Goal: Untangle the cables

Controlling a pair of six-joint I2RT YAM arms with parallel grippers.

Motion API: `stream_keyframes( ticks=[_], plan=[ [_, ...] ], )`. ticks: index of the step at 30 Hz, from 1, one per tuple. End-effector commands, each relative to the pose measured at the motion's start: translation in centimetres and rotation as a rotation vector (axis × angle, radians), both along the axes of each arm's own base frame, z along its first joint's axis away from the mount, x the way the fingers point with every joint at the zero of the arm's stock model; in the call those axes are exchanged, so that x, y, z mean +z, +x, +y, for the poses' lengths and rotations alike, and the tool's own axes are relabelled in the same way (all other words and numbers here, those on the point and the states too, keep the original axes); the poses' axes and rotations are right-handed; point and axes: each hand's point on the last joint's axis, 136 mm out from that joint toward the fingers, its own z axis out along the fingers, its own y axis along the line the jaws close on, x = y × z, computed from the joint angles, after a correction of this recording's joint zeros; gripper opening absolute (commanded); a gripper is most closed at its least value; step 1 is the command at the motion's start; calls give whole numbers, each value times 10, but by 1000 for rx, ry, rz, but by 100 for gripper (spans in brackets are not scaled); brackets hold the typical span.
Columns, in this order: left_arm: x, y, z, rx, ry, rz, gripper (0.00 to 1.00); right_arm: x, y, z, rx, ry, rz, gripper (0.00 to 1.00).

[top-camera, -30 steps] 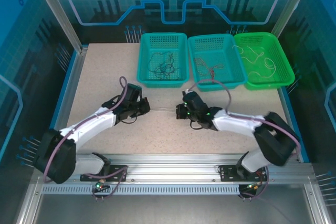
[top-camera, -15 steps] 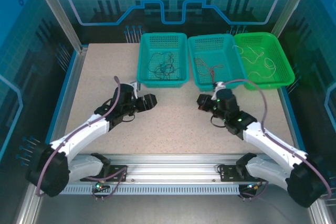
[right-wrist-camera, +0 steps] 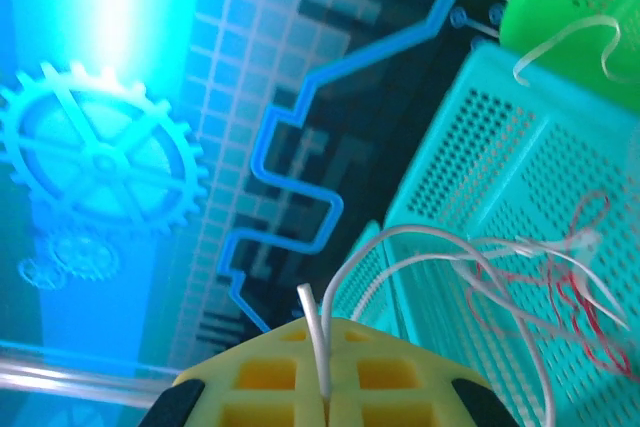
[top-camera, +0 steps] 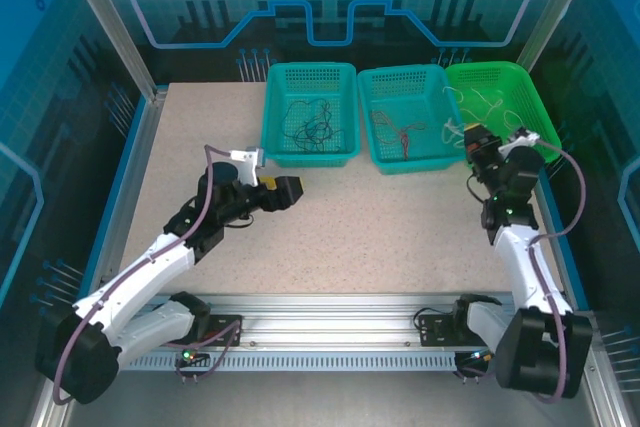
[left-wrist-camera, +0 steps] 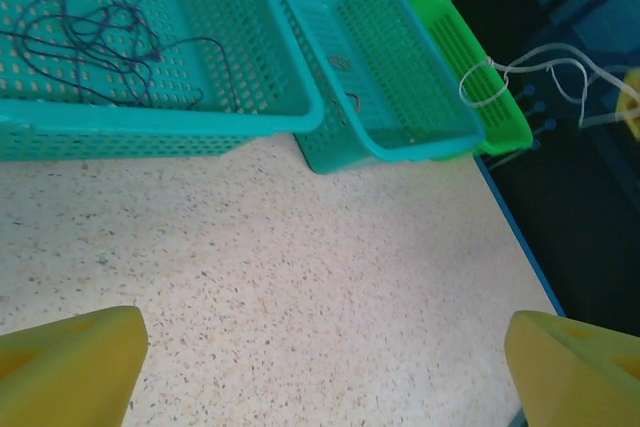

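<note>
**Right arm carrying a white cable at the basket row**

1. Gripper state. The right gripper (top-camera: 478,143) was clamped on one white cable (right-wrist-camera: 316,337); the wrist view showed the strand pinched between the yellow pads. The left gripper (top-camera: 288,190) held nothing. Its fingers stood spread wide, one at each lower corner of its own wrist view.

2. Location of the cables. The black cables (top-camera: 310,125) lay in the left teal basket (top-camera: 300,82) and the red cables (top-camera: 402,133) in the middle teal basket (top-camera: 385,87). More white cables (top-camera: 500,112) lay in the green basket (top-camera: 490,87).

3. Governing relation. The right gripper sat at the near edge of the basket row, about where the middle teal basket meets the green one. From the pads, the held strand ran away and looped out over the middle teal basket, above the red wires. The green basket lay to the gripper's right. In my judgement the strand belonged there, so the loose end had to be drawn rightward and clear of the red wires before release. The right arm was the nearer one by far.

4. Change from the earlier frames. A second ago both grippers were close together low over the centre of the table (top-camera: 350,237). Half a second ago the right gripper was in front of the middle teal basket. It had since swung right and back to the rim line, while the left gripper had barely shifted.
</note>
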Motion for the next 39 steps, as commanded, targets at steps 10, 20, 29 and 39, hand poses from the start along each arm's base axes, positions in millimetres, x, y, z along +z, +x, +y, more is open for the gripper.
stream_keyframes(
  ticks=[10, 20, 29, 39],
  plan=[
    [4, -11, -5, -57, 33, -69, 99, -11, 120, -103, -124, 24, -25, 0],
    [-7, -7, 31, 112, 182, -74, 99, -56, 145, -94, -41, -127, 183, 100],
    [-36, 7, 119, 538, 372, 14, 98, -86, 53, -59, 31, -460, 380, 100],
    [-29, 17, 118, 554, 339, 24, 98, -154, 59, -111, -35, -534, 969, 99]
  ],
)
